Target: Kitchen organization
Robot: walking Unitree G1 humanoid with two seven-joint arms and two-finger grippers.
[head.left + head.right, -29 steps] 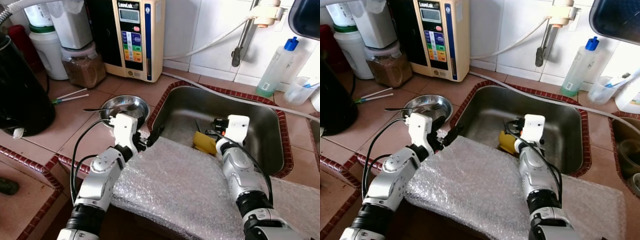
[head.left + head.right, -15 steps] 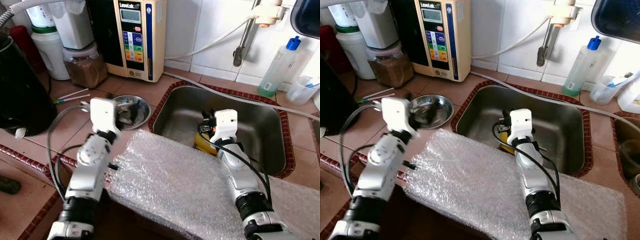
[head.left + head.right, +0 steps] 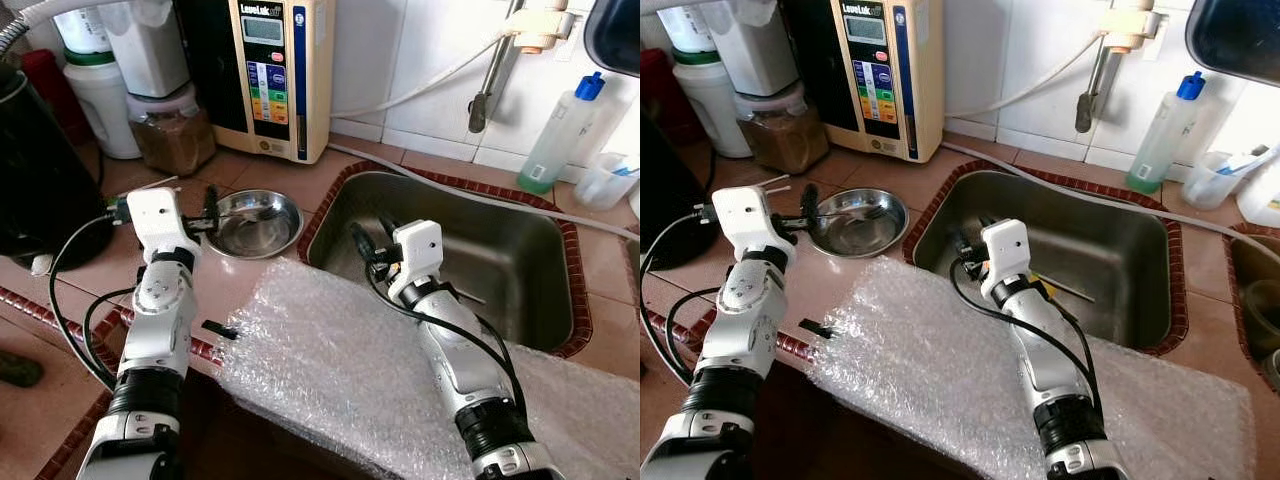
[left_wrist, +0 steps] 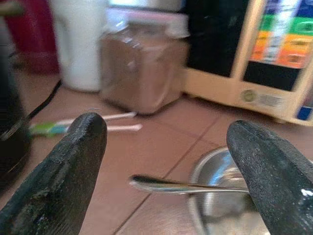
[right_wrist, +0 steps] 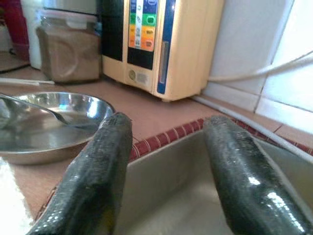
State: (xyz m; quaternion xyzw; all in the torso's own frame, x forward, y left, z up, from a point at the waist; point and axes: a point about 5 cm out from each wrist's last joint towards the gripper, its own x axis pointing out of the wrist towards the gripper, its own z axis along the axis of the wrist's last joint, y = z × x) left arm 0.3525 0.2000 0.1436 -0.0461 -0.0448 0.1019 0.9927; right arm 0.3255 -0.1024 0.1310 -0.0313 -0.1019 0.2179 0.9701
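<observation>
Since a second ago your left gripper (image 4: 166, 161) swung beside the shallow steel bowl (image 3: 255, 222), fingers spread around its metal spoon (image 4: 186, 185); right gripper (image 5: 166, 171) empty, parted. Close squarely on the handle.

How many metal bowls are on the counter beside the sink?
1. The metal bowl stands on the tiled counter left of the sink, a spoon lying in it. Others may be hidden behind the arms.
</observation>
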